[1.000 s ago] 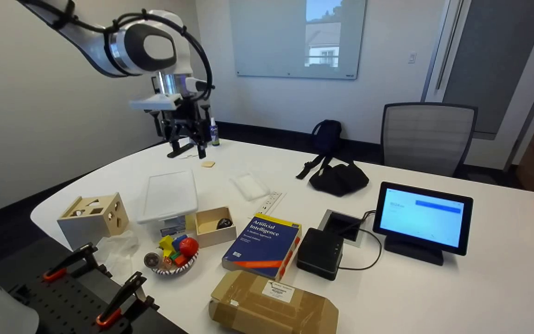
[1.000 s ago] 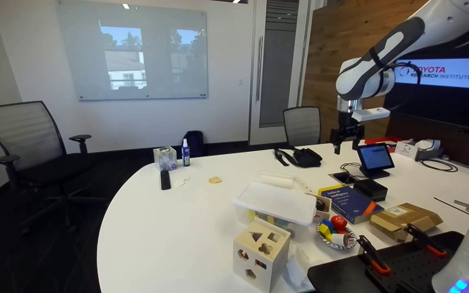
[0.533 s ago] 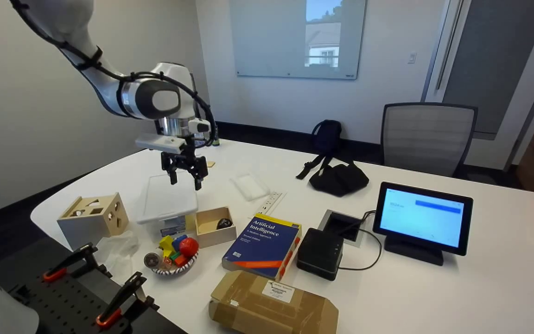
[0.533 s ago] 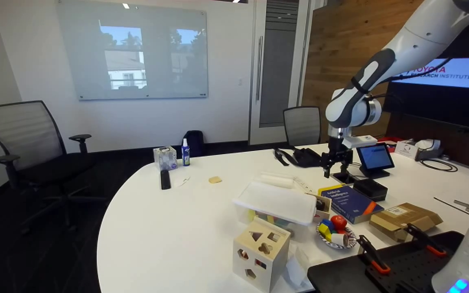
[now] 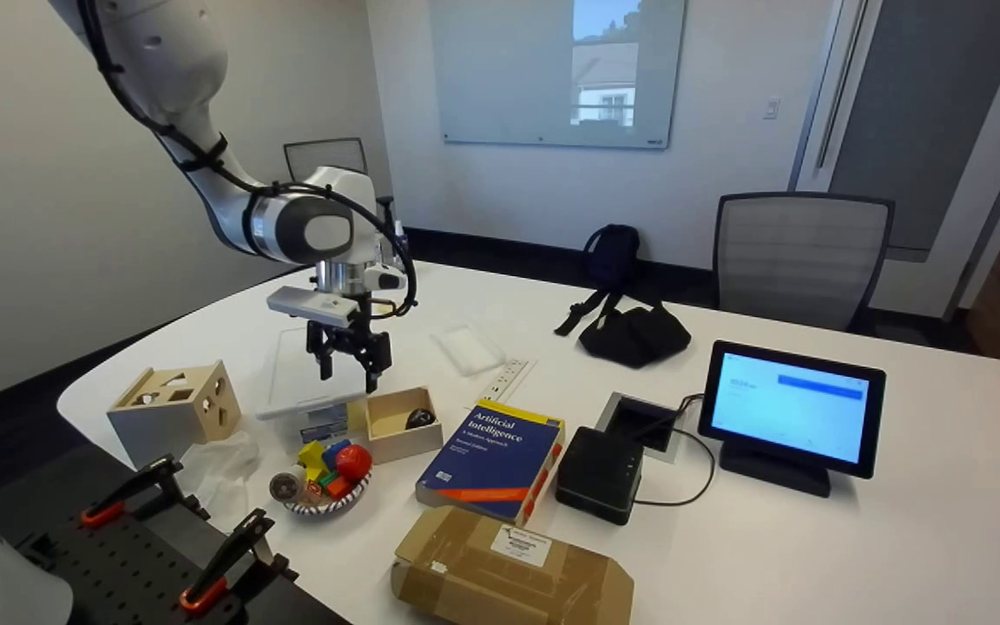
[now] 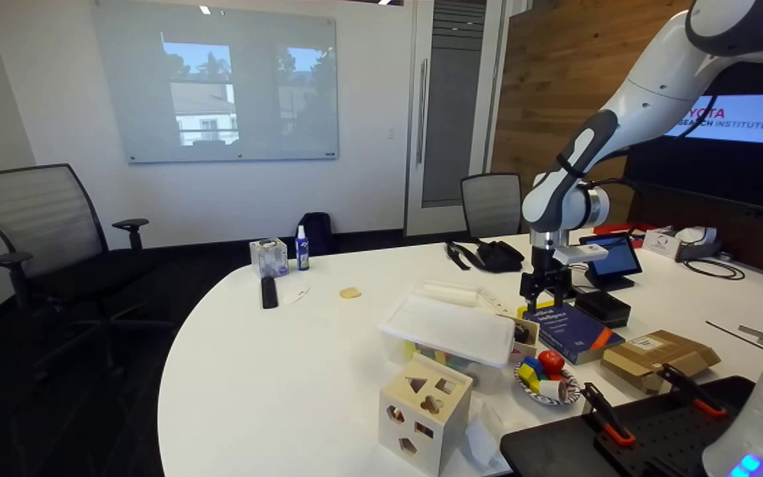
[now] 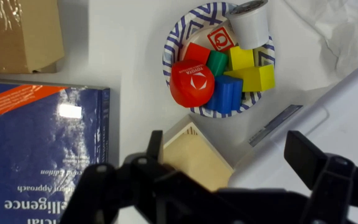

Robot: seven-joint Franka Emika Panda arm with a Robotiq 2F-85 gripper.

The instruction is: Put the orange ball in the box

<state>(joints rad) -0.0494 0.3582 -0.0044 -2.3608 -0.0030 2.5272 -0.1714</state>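
The orange ball, which looks red, lies in a patterned bowl with several coloured blocks. A translucent whitish container with a white lid [image 5: 318, 369] also shows in an exterior view [image 6: 448, 331] and the wrist view [image 7: 346, 124]. A shallower translucent tray [image 5: 468, 349] lies behind it. I cannot tell which of these is the box. My gripper [image 7: 225, 149] is open and empty, high over a small open wooden tray [image 7: 197, 152] and the lid's edge. It shows in both exterior views [image 5: 348, 378] [image 6: 545, 303].
The patterned bowl [image 5: 318, 510], a blue book [image 5: 491, 456] and a brown cardboard box [image 5: 509, 564] lie near the robot base. A wooden box with cut-out holes [image 6: 424, 414] stands beside the lidded container. A screen [image 5: 791, 404] and a black device [image 5: 600, 473] stand farther along.
My gripper has come down from high above the table to lower over the lidded container and small wooden tray. It stays open. The objects on the table have not moved.
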